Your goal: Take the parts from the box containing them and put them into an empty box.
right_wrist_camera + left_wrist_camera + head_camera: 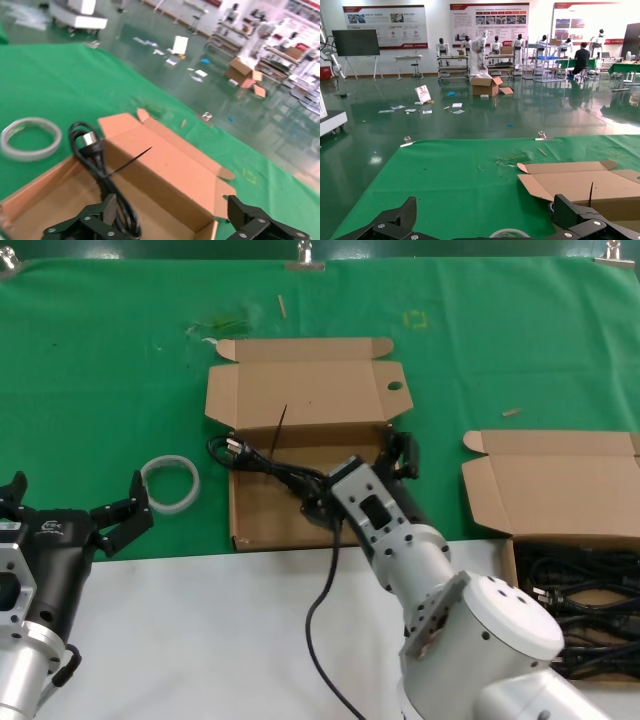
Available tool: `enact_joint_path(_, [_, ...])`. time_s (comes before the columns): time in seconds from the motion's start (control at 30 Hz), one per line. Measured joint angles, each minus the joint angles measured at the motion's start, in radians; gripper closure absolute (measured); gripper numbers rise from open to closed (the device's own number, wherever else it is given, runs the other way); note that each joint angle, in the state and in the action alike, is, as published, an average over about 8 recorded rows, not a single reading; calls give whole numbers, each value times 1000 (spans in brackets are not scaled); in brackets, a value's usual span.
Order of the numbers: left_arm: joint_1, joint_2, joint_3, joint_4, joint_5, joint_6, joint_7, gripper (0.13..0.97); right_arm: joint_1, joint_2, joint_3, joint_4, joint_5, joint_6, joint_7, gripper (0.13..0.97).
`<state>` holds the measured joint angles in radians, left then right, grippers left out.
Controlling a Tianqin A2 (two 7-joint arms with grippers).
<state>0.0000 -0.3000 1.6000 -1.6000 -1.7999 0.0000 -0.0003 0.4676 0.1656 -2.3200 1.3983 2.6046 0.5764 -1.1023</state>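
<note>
Right end effector point(325, 502) sits low over the empty box point(262, 502), the one with the oval hole in its lid. Fingers are spread apart in the right wrist view, nothing pinched between them. One black power cord point(268, 466) lies draped across that box's back corner, plug end point(89, 142) hanging over the wall, rest of the cable bunched under the wrist inside the box. Looks like a release just made or about to finish; cord isn't fully inside.

Left end effector point(75, 510) parked at the near left, fingers open, near the white ring of tubing point(170, 483).

Remaining cords point(575, 605) sit in the source box point(545, 485) at the far right, piled together.

Handling: light, floppy, slightly springy bundles; loops will snag each other and unravel. Best grip is probably across the bunched middle of the loop, not the plug, so the tail doesn't drag.

Writing: small white logo on the left arm housing, unreadable. Wall posters in the left wrist view, text too small to read.
</note>
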Motion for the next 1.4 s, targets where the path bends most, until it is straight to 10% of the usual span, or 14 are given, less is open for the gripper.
enact_joint_path(0.67, [0, 0, 0, 0, 0, 0, 1, 132, -147, 0, 227, 64, -254, -182, 348, 150])
enact_joint_path(1.4, [0, 0, 0, 0, 0, 0, 0, 132, -310, 0, 477, 134, -533, -382, 731, 129])
